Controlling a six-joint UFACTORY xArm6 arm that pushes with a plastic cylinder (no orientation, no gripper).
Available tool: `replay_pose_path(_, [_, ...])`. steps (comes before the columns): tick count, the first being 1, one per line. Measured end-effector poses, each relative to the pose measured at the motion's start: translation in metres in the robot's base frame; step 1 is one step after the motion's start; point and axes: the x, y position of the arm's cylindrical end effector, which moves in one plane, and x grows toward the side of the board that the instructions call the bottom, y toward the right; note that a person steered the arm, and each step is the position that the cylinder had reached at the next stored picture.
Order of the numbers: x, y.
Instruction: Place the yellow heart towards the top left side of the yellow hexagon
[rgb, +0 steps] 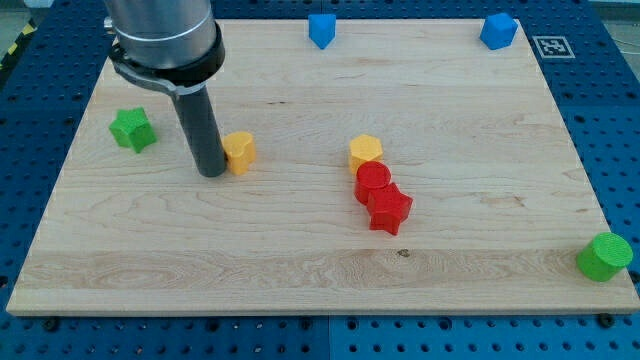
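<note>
On the left half of the table (300, 250), my tip (211, 172) rests against the left side of the yellow heart (239, 152), touching it. The arm carries no jaws, only the dark rod, so no open or closed state can be told. The yellow heart sits well to the view's left of the yellow hexagon (366, 151), at about the same height in the view. Just below the yellow hexagon and touching it is a red cylinder (374, 181), and a red star (390, 211) sits against that, lower and slightly right. A green star (132, 129) lies near the table's left edge, to the left of the rod. A blue block (320, 29) stands at the top edge near the middle, another blue block (497, 30) at the top right corner. A green cylinder (604, 256) sits at the bottom right corner.
</note>
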Motion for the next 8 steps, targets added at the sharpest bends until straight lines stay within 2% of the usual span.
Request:
replay_pose_path(2, [-0.015, 0.045])
replay_pose_path(4, [-0.052, 0.017])
replay_pose_path(8, [-0.052, 0.105])
